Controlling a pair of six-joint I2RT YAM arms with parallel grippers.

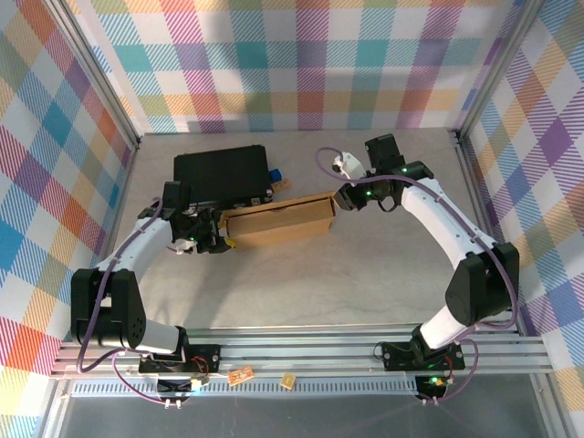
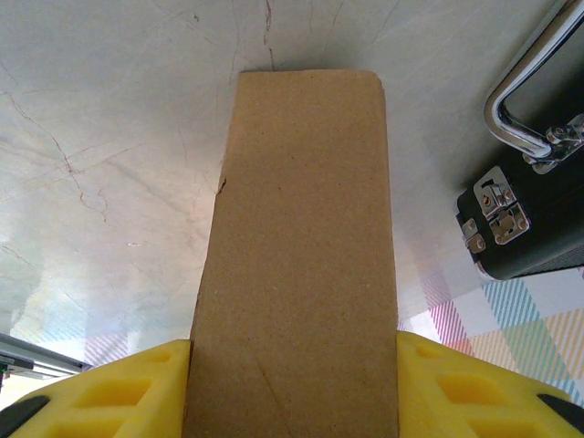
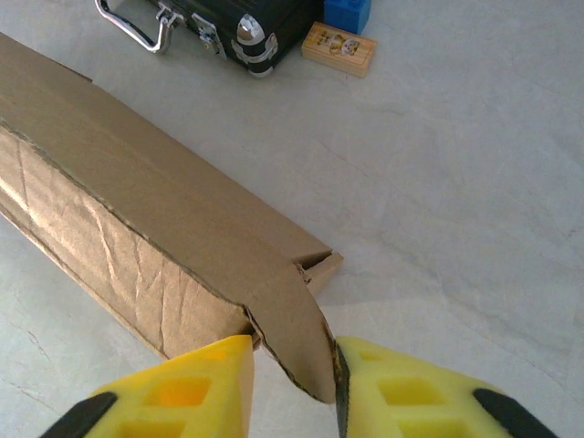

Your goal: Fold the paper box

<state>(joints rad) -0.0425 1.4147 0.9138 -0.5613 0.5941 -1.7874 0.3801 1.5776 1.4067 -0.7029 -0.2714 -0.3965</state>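
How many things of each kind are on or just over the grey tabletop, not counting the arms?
cardboard box: 1
black case: 1
blue block: 1
small wooden tile: 1
Total: 4
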